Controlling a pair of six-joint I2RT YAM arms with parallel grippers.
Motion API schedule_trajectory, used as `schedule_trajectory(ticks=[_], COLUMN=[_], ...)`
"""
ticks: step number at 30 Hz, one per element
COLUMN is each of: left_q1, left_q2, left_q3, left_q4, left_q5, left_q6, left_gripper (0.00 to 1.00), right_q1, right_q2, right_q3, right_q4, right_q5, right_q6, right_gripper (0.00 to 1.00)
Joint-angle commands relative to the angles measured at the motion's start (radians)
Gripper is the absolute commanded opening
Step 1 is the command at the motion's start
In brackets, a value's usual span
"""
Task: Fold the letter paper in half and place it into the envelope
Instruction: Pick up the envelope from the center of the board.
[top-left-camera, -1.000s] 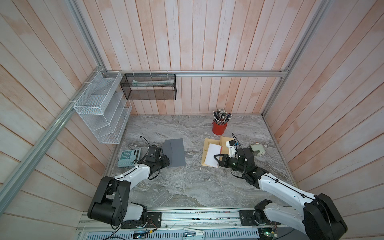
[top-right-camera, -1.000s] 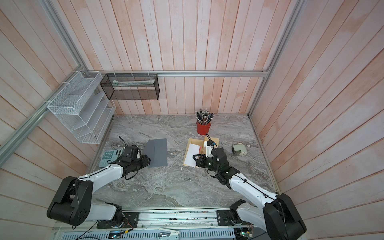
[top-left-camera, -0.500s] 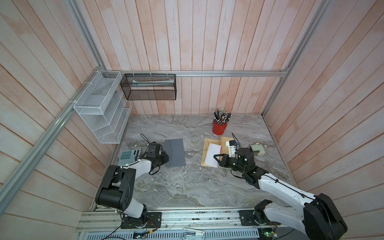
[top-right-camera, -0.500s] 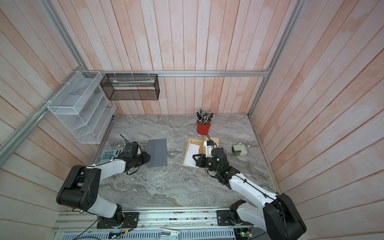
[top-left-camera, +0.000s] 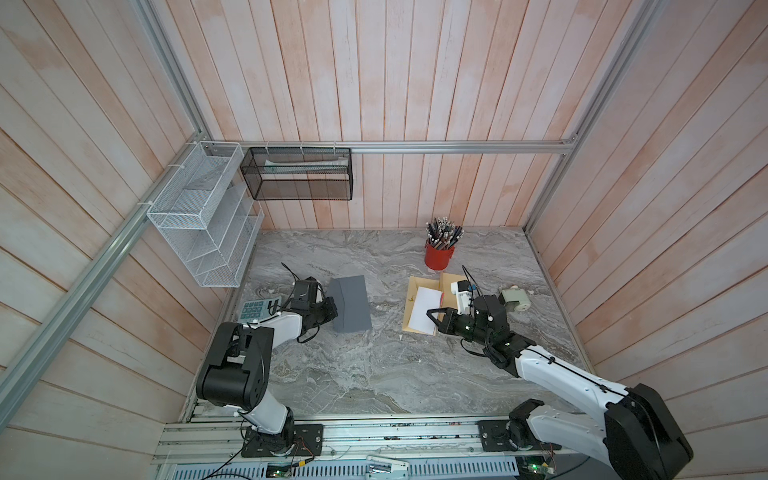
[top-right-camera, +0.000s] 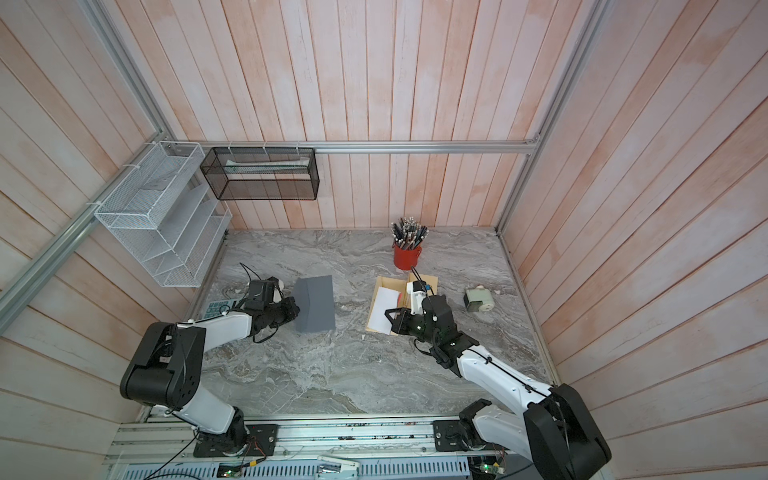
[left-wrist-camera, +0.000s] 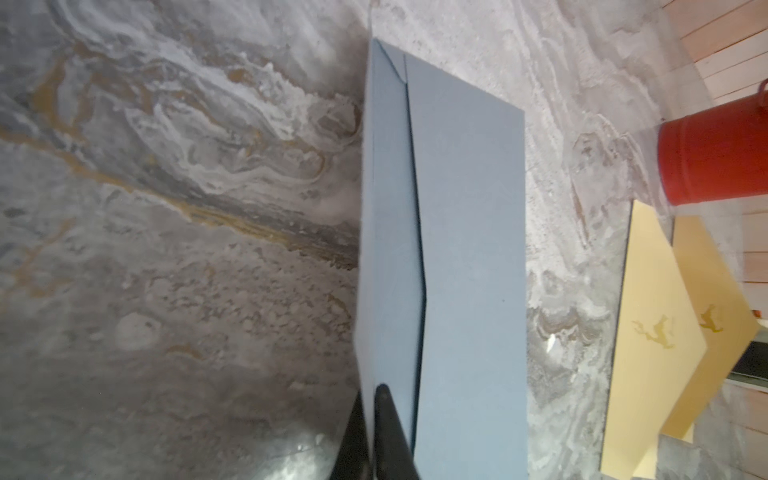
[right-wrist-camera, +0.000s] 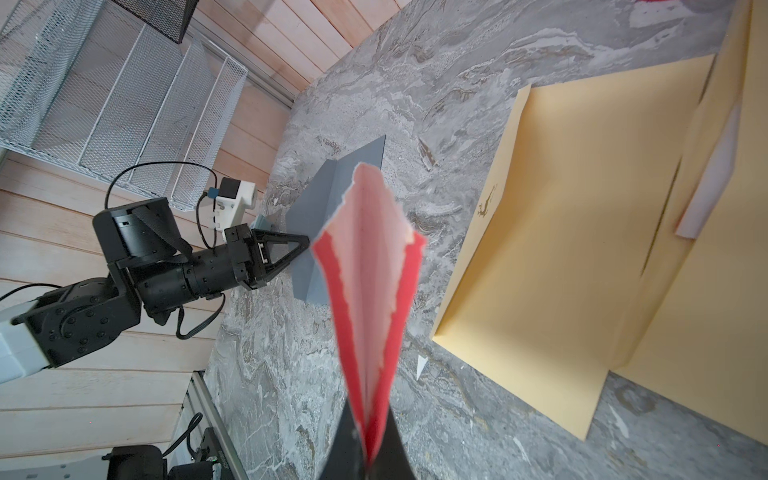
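The grey envelope (top-left-camera: 351, 303) (top-right-camera: 314, 303) lies on the marble table left of centre, its flap lifted along the left edge. My left gripper (top-left-camera: 332, 309) (top-right-camera: 296, 309) is shut on that flap; in the left wrist view the thin flap (left-wrist-camera: 388, 249) runs between the two black fingers (left-wrist-camera: 384, 415). The letter paper (top-left-camera: 426, 307) (top-right-camera: 384, 309) is folded, white outside and red and pink inside (right-wrist-camera: 368, 270). My right gripper (top-left-camera: 430, 316) (right-wrist-camera: 368, 440) is shut on its fold, holding it over the yellow envelopes.
Yellow envelopes (top-left-camera: 415, 286) (left-wrist-camera: 656, 332) lie under the paper. A red cup of pencils (top-left-camera: 439, 255) stands behind them, a small sharpener (top-left-camera: 515, 300) to the right and a calculator (top-left-camera: 257, 309) by the left arm. Wire racks (top-left-camera: 203, 220) and a black mesh basket (top-left-camera: 297, 174) hang on the walls.
My left gripper has closed on the grey envelope's flap, and the left arm's elbow has moved forward. The right arm and the paper have not moved.
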Motion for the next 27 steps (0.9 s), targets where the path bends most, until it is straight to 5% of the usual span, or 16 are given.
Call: schedule_trajectory(ticks=[1,16,22,27], left_q1=[-0.015,-0.189,-0.322,-0.336], left_q2=[-0.057,-0.174,-0.287,-0.328], left_q3=[0.063,0.319,0.222,0.171], left_q4=[-0.068,-0.421,-0.286,-0.221], left_q5=[0.070,-0.070,-0.202,-0.102], left_q6=[0.059,0.516,0.861,1.009], left_gripper=[0.00,0.00,0.00,0.00], right_q1=[0.006,0.010,0.038,0.074], right_q2=[0.000,0.012,0.017,0.016], right_q3=[0.047,0.254,0.288,0.292], right_q4=[-0.037,-0.368,-0.433,-0.459], right_q5=[0.005,0.024,0.062,0.099], right_q6=[-0.042,-0.354,-0.425,-0.458], right_gripper=[0.00,0.00,0.00,0.00])
